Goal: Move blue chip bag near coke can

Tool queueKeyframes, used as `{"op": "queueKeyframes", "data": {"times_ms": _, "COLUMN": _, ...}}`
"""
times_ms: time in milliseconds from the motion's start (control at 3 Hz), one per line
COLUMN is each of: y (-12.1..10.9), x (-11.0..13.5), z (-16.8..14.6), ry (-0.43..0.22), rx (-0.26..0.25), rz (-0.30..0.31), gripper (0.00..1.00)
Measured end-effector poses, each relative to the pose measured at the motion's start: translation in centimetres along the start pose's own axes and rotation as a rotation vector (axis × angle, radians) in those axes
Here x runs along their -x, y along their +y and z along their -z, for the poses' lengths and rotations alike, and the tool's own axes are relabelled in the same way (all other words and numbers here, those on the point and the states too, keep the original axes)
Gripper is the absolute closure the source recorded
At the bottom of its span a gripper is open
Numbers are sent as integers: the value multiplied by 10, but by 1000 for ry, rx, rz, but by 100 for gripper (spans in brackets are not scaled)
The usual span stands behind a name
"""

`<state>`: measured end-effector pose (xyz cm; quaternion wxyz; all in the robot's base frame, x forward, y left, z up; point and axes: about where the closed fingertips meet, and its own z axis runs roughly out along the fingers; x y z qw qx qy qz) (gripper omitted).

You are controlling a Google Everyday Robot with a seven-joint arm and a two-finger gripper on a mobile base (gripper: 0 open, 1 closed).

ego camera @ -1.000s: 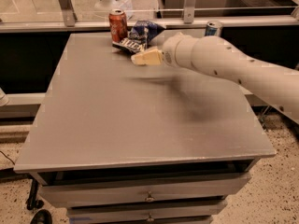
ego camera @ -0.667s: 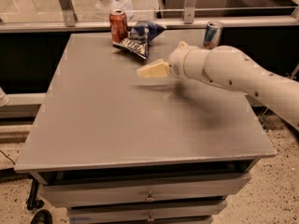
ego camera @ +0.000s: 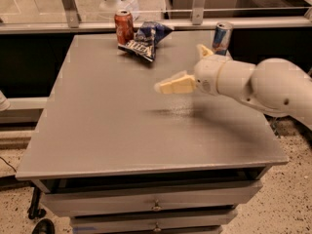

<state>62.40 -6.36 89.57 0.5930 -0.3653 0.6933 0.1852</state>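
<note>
The blue chip bag [ego camera: 145, 39] lies at the far edge of the grey table [ego camera: 112, 130], dark navy with white lettering. It rests right against the right side of the red coke can [ego camera: 124, 27], which stands upright. My gripper [ego camera: 183, 68] hovers above the middle right of the table, well to the right and nearer than the bag. It is open and empty, with one cream finger [ego camera: 173, 85] pointing left and the other [ego camera: 204, 50] pointing up.
A slim blue-and-silver can [ego camera: 222, 37] stands at the far right of the table, just behind my wrist. A rail and glass panel run behind the table's far edge. Drawers sit below the front edge.
My gripper has drawn back from the chip bag, moving right and toward the front of the table. The bag and the coke can have stayed in place.
</note>
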Motion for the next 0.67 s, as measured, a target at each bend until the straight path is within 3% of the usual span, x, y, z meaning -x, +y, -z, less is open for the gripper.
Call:
{"op": "queueKeyframes", "data": {"times_ms": 333, "y": -12, "x": 2, "z": 62, "ry": -52, "rx": 22, "rz": -11, "gripper": 0}}
{"op": "queueKeyframes", "data": {"times_ms": 667, "y": -10, "x": -4, "z": 75, "ry": -39, "rx": 34, "rz": -12, "gripper": 0}}
